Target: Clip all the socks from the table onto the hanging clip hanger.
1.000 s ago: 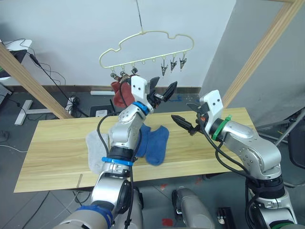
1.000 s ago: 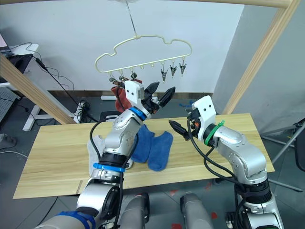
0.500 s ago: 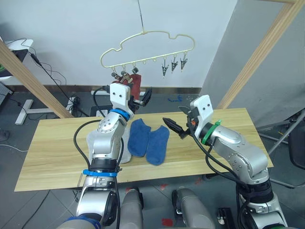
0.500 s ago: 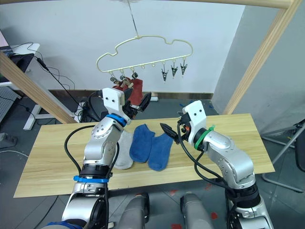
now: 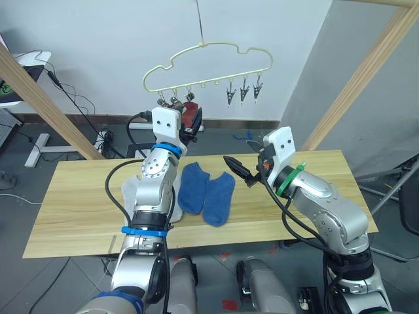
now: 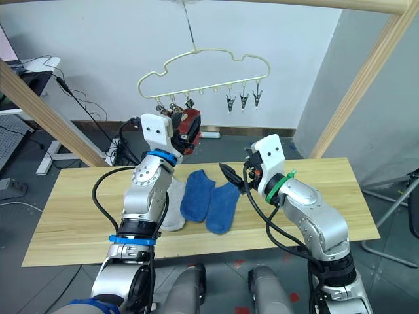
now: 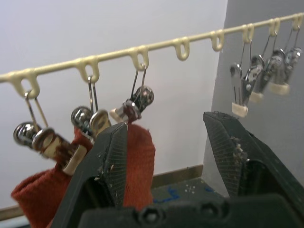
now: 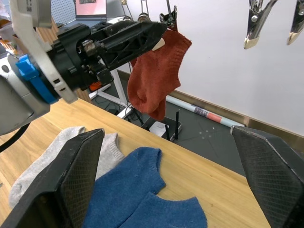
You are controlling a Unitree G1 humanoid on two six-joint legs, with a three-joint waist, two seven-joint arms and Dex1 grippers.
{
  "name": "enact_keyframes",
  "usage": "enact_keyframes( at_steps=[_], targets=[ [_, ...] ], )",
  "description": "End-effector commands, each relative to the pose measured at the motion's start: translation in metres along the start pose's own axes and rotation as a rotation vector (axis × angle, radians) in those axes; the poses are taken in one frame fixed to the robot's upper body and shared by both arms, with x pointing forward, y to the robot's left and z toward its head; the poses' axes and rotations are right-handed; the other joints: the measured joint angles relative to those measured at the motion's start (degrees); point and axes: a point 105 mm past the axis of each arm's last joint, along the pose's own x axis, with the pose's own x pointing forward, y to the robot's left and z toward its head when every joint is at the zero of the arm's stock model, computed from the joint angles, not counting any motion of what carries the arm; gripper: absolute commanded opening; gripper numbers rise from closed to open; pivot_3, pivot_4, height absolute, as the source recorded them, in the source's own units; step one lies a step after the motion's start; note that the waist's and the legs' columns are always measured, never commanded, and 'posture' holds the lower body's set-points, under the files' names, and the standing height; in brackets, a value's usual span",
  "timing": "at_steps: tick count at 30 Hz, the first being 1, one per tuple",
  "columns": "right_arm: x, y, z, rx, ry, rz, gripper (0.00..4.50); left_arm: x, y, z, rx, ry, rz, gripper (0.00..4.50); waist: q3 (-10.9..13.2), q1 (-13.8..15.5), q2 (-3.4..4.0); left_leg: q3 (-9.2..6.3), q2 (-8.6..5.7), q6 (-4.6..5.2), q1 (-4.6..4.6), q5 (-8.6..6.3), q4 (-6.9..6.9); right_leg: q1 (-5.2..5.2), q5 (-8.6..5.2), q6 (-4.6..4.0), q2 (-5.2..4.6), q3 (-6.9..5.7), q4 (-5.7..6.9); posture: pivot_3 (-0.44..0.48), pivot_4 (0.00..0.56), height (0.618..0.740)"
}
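Up under the clip hanger point(image 5: 208, 65) with the left gripper point(image 7: 164, 147), jaws only partly open and gripping nothing, one finger point(image 7: 107, 161) just in front of a hanging red sock point(image 7: 137, 156). One red sock clipped at the hanger's left end. Three clips point(image 5: 243, 92) dangling bare at the right end, a few loops between with no clip at all.

Down on the counter point(image 5: 78, 203): two blue socks point(image 5: 206, 196) lying side by side, touching, toes toward the near edge. Grey socks point(image 6: 171, 208) just to their left, partly tucked behind the left arm, so hard to count them apart.

Over on the right, right gripper point(image 5: 237, 170) hanging above the counter, just beside the blue pair and not touching it. Jaws wide apart in the right wrist view, empty, with the blue and grey socks framed between them and the red sock point(image 8: 159, 76) hanging behind.

Wooden beams point(image 5: 353, 78) slanting up on both sides, cables point(image 5: 72, 104) on the floor behind the counter.
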Motion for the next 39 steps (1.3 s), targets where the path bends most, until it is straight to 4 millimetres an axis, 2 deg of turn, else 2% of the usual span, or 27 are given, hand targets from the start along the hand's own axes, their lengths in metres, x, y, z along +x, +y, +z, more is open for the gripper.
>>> enact_keyframes(
  at_steps=[1,11,15,19,27,32,35,39],
  targets=[
    [-0.006,0.006,0.019,-0.029,-0.071,0.006,4.5,0.009,-0.002,0.014,0.015,-0.067,0.002,2.8,0.01,0.0,-0.01,-0.01,0.01,0.0,-0.01,0.0,0.0,-0.01,0.0,0.0,0.01,-0.02,0.0,-0.142,0.267,0.74],
    [-0.01,0.007,0.022,-0.02,-0.061,-0.021,4.5,0.024,-0.001,0.014,0.017,-0.09,-0.004,2.8,0.01,-0.11,-0.01,0.01,0.01,0.0,-0.01,0.0,-0.04,-0.02,-0.02,0.03,0.01,-0.01,-0.03,-0.159,0.272,0.74],
    [-0.011,0.008,0.023,-0.01,-0.06,-0.027,4.5,0.03,-0.011,0.01,-0.025,-0.079,-0.055,2.8,0.02,-0.1,-0.01,0.0,0.01,0.0,-0.03,0.0,-0.07,-0.03,-0.02,0.03,0.01,-0.02,-0.06,-0.159,0.272,0.74],
    [-0.011,0.006,0.026,-0.007,-0.067,-0.033,4.5,0.033,-0.02,0.011,-0.033,-0.088,-0.098,2.8,0.02,-0.2,-0.01,0.01,0.0,0.0,-0.04,0.0,-0.09,-0.04,-0.02,0.04,0.01,-0.02,-0.12,-0.194,0.261,0.74],
    [-0.011,0.004,0.024,-0.001,-0.06,-0.035,4.5,0.033,-0.018,0.013,-0.032,-0.096,-0.1,2.8,0.02,-1.19,-0.01,0.01,0.0,0.0,-0.05,0.0,-0.14,-0.04,-0.03,0.04,0.01,-0.02,-0.18,-0.185,0.264,0.74],
    [-0.01,0.004,0.024,0.0,-0.061,-0.034,4.5,0.027,-0.008,0.008,-0.027,-0.072,-0.045,2.8,0.02,-1.65,-0.01,0.01,0.01,0.0,-0.05,0.0,-0.2,-0.04,-0.03,0.04,0.01,-0.02,-0.24,-0.179,0.265,0.74],
    [-0.01,0.003,0.024,-0.001,-0.061,-0.038,4.5,0.024,0.007,0.014,-0.029,-0.105,0.057,2.8,0.02,-1.72,-0.01,0.02,0.01,0.0,-0.05,0.0,-0.24,-0.04,-0.03,0.05,0.01,-0.02,-0.29,-0.186,0.264,0.74],
    [-0.011,0.002,0.024,-0.001,-0.062,-0.045,4.5,0.024,0.016,0.018,-0.017,-0.117,0.124,2.8,0.02,-1.72,-0.01,0.01,0.01,0.0,-0.06,0.0,-0.25,-0.04,-0.03,0.05,0.01,-0.02,-0.31,-0.188,0.263,0.74]
  ],
)
